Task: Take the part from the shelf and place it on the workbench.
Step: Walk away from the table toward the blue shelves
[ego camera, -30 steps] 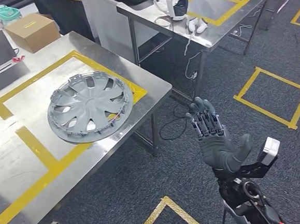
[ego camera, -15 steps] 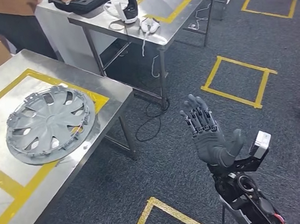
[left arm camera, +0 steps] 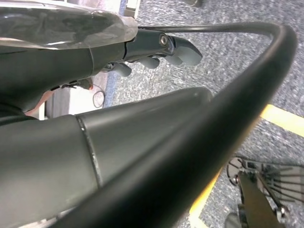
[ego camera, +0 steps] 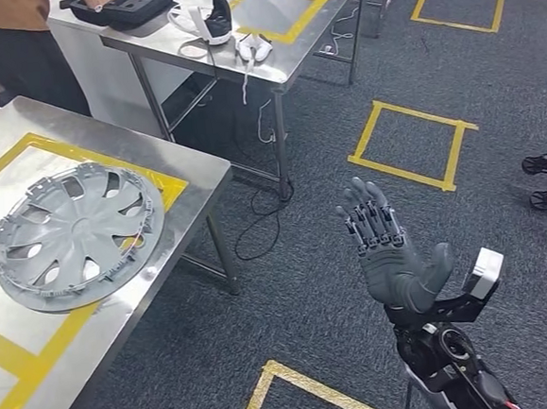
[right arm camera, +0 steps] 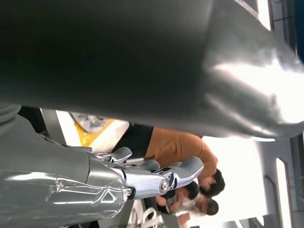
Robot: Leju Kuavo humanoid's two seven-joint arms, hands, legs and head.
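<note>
The part [ego camera: 79, 236], a grey wheel cover, lies flat on the near steel bench [ego camera: 191, 187], inside the yellow tape outline, close to the bench's front edge. From where I stand the right hand [ego camera: 392, 252] is raised over the carpet, fingers pointing up, close together and holding nothing. The part lies well off to that hand's left, across open floor, with the bench corner between them. Being round, the cover has no long axis to line up with; only its rim nearest the edge offers a hold. The left hand [left arm camera: 157, 52] hangs low by the robot's body, fingers loosely apart and gripping nothing. I judge the left side nearer the part, though the placing looks already done.
</note>
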